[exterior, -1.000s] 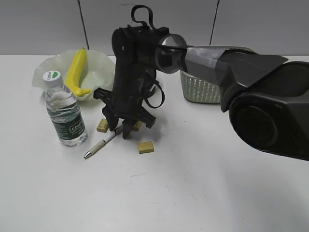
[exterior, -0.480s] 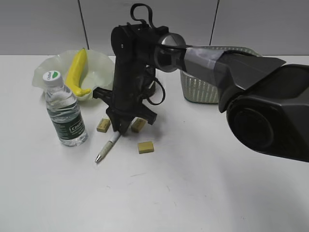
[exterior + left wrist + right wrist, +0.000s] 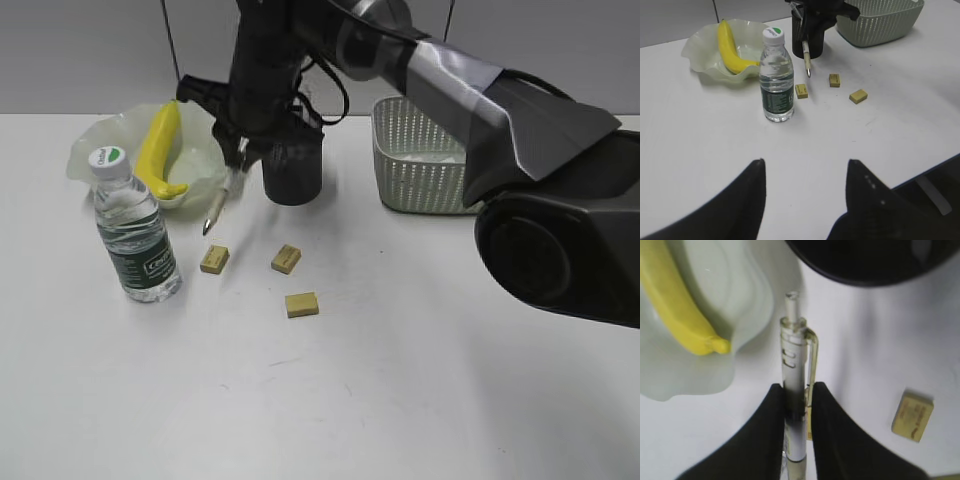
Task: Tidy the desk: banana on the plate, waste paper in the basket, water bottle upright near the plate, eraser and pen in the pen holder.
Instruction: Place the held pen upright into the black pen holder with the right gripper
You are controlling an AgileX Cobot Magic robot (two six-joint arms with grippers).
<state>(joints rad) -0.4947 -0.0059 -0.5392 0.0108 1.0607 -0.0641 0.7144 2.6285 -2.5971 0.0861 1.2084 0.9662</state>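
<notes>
desk (image 3: 400, 400): white and broad; everything below rests on it or hangs above it.
right gripper (image 3: 799, 405): fingers clamped on the pen near the clip end, lifted above the desk just left of the pen holder.
basket (image 3: 425, 160): at the back right, something white inside; out of the arm's way, little risk.
plate (image 3: 200, 150): holds the banana (image 3: 160, 145), close beside the hanging pen; a sideways swing could knock the rim.
bottle (image 3: 130, 225): upright by the plate, near the likely travel path; a low sweep might tip it.
left gripper (image 3: 805, 195): fingers apart, holding nothing, hovering well back from the action.
pen holder (image 3: 292, 165): black cup with a narrow mouth; a tilted pen could strike the rim and tip or shove the cup.
pen (image 3: 225, 195): hangs slanted, tip down; the pinch looks thin, so it might pivot or slip out.
erasers (image 3: 285, 259): three small tan blocks lying apart on the desk, not yet collected; a dropped pen could scatter them.
</notes>
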